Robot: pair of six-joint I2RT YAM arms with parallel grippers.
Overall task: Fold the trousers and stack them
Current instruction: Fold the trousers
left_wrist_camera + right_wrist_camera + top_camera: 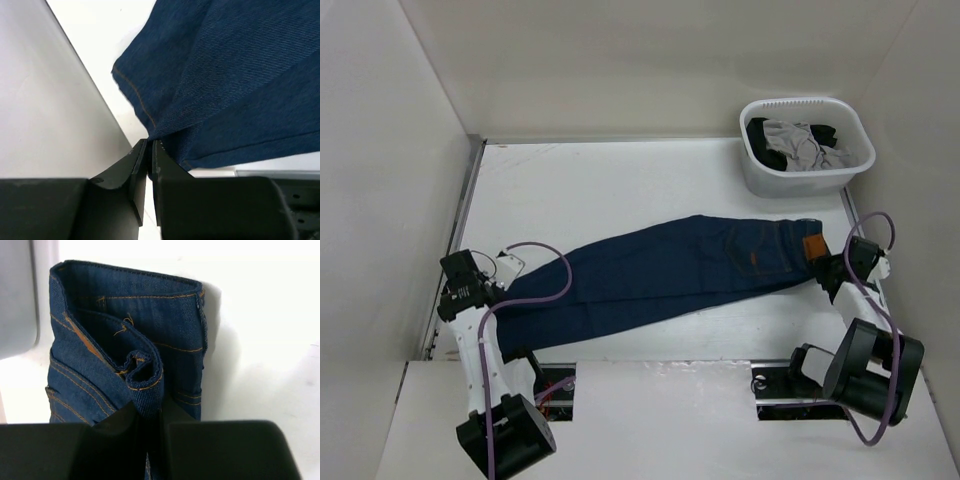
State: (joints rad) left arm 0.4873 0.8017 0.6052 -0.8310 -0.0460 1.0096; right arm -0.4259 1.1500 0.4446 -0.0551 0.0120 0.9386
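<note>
At the near side of the white table (pixel 620 190), the long dark navy-blue denim trousers (pixel 660 270) lie flat, stretched in a slanted line from near left to further right. The left gripper (pixel 512 268) is at the leg end. The top view shows only that it meets the cloth. The left wrist view shows its jaws pressed together on a corner of the hem, almost without gap. The right gripper (pixel 825 268) is at the waist end, beside the tan patch (pixel 812 247). Only the right wrist view shows that it pinches a rolled fold of the waistband with orange stitching. Further back, at the far right corner, a white plastic basket (pixel 805 105) contains grey and black garments (pixel 800 145).
</note>
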